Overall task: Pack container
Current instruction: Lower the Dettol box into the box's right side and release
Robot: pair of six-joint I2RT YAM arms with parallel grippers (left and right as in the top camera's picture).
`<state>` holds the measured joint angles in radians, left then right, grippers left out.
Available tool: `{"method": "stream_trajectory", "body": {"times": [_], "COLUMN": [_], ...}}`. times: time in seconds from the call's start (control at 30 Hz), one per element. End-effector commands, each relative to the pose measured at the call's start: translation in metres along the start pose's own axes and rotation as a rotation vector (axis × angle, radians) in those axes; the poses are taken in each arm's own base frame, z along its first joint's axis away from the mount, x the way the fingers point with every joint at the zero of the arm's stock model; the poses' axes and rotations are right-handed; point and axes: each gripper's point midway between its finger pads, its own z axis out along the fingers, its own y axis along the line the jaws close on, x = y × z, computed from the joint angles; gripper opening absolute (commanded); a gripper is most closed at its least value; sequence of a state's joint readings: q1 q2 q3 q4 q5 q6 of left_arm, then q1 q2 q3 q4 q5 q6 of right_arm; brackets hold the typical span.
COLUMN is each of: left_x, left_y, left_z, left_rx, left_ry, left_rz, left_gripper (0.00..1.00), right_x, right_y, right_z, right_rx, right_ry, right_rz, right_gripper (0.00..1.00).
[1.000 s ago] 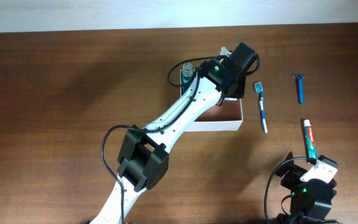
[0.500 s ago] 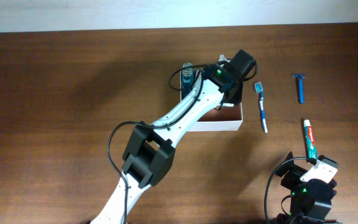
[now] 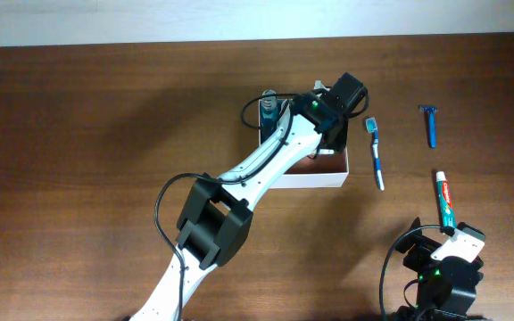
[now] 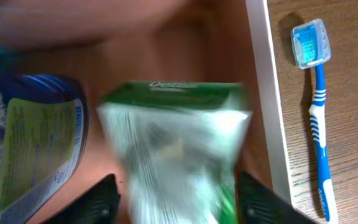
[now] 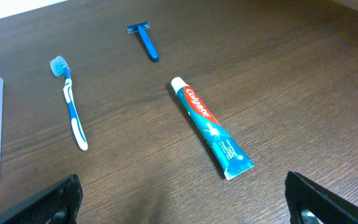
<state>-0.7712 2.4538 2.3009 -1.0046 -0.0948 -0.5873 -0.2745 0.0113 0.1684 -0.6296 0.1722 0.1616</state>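
Table [image 3: 105,134]: brown wood; container [image 3: 315,180] near the back middle.
My left hand [image 4: 176,202]: over the container, fingers spread just clear of a blurred green packet [image 4: 173,143].
My right hand [image 5: 182,199]: wide, holding nothing, well right of the container.
Toothbrush [image 3: 377,153]: just right of the container.

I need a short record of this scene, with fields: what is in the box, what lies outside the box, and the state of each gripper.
container: white-walled box, open top
inside: green and white packet, blurred; blue bottle beside it
outside, on the table: toothbrush, razor, toothpaste tube
left gripper: over the container, packet between its fingers; grip unclear
right gripper: open, empty, away from the container
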Motion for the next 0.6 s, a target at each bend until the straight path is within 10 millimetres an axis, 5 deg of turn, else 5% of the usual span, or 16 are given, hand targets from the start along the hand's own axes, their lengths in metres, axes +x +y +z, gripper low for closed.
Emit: {"method": "stream_trajectory", "body": {"times": [0.0,0.27,0.43,0.57], "left_x": [-0.002,-0.006,-0.026,-0.046], "left_y": [0.002,-0.003,-0.018,-0.033], "left_z": [-0.001,-0.006,-0.041,-0.089], "left_rx": [-0.005,0.021,0.083,0.149], "left_ry": [-0.007,-0.011,-0.062,-0.130], "left_rz": [-0.007,0.006,0.033,0.097], "left_gripper": [0.70,0.77,0.78,0.78], "right_x": [-0.008,-0.008,-0.008,-0.008], "right_y": [-0.004,-0.004,-0.004,-0.004], "right_z": [-0.004,-0.004,-0.004,-0.004], "right_rx": [0.020,0.020,0.020,0.020], "right_ry": [-0.021,-0.021,-0.021,-0.021], "right_rz": [0.019,0.019,0.019,0.019], "right_gripper": [0.98,0.98,0.99,0.98]}}
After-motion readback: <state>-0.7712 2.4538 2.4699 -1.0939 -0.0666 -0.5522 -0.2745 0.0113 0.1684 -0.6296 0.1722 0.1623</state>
